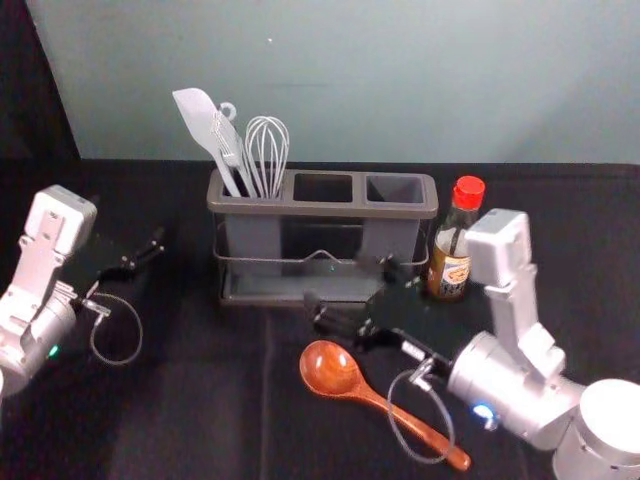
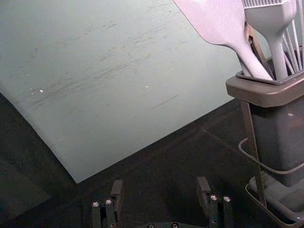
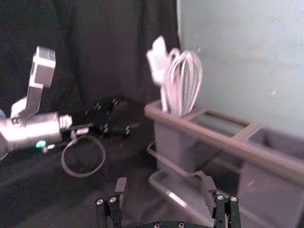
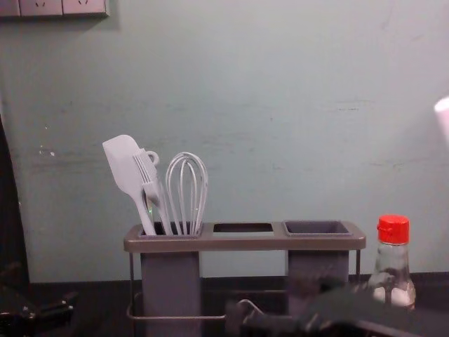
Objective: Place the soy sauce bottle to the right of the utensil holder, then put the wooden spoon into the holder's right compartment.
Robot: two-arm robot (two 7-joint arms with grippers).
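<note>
Black cloth (image 1: 200,400), glossy reddish-brown spoon (image 1: 329,368)

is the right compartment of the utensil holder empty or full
Empty: the right compartment has nothing standing in it, while the utensils rise from the left one.

Bottle (image 4: 393,261) — base hidden, holder (image 4: 242,243) — base cropped, chest view

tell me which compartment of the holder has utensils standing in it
The left compartment: a spatula, a brush and a whisk stand in it, while the middle opening and right compartment hold none.
</note>
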